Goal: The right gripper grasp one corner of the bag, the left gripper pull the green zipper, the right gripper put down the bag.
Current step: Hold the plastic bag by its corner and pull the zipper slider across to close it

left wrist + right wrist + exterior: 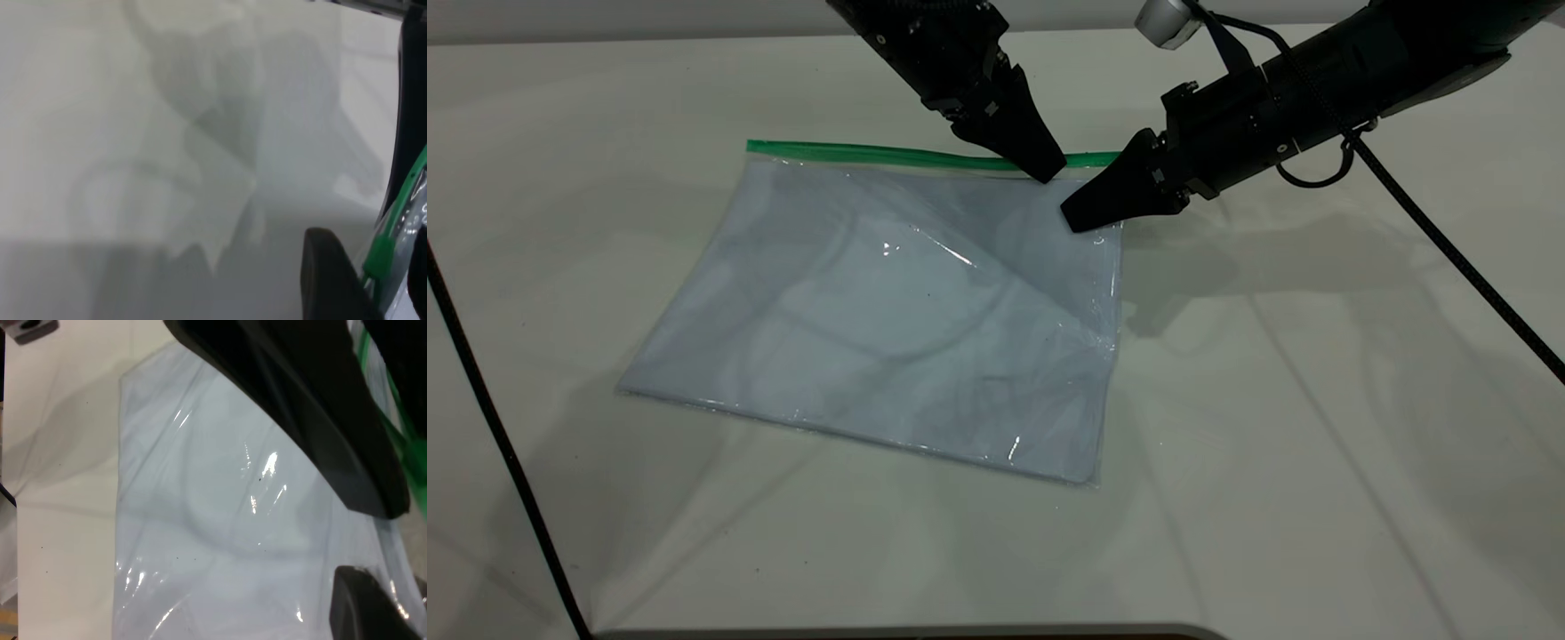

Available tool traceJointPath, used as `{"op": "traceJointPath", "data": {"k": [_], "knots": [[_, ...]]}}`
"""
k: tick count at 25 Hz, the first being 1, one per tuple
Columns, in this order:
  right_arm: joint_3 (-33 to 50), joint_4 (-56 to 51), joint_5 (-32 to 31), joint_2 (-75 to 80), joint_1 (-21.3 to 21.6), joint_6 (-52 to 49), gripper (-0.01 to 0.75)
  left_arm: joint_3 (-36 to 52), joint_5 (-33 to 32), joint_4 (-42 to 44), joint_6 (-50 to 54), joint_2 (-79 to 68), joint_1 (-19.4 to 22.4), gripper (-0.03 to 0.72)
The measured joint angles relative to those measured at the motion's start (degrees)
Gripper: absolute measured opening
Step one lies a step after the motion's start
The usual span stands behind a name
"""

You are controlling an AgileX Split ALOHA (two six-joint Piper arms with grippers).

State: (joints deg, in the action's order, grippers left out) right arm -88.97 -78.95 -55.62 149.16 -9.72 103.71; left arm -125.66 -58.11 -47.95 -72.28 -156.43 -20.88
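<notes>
Right now my right gripper [1080, 213] is clamped on the bag [889, 311] at its far right corner, fingers pinched together through the clear plastic just below the end of the green zipper [871, 155]. From my right wrist view one finger [313, 407] lies across the top of the pouch and the other [367, 607] sits beneath it, with the film caught between them and slightly lifted — a crease runs from that corner down across the sheet.

Just beside those fingers, my left gripper [1045, 167] comes down from above with its tapered tip on the zipper strip, close to the same corner. In the left wrist view a small green slider tab [380, 257] sits right against one black finger [330, 277]; the fingers are part open at the strip there, though the second finger is mostly out of the picture.

Beyond both grippers the bag spreads away flat on the white table [1316, 444] — a large rectangular transparent pouch, glossy with small glints, holding a pale white sheet that fills nearly its whole area. The green strip runs straight along the far long edge to the opposite corner. A black cable [1449, 249] trails across the table on my right side.
</notes>
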Motion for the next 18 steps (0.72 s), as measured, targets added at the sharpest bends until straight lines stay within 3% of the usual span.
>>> {"op": "traceJointPath", "data": {"k": [10,18], "knots": [[0.0,0.0,-0.12,0.0,0.0,0.06,0.035,0.0,0.12,-1.98,-1.38,0.0,0.0,0.334],[0.0,-0.05,-0.12,0.0,0.0,0.0,0.035,0.0,0.12,-1.98,-1.32,-0.13,0.0,0.158]]}}
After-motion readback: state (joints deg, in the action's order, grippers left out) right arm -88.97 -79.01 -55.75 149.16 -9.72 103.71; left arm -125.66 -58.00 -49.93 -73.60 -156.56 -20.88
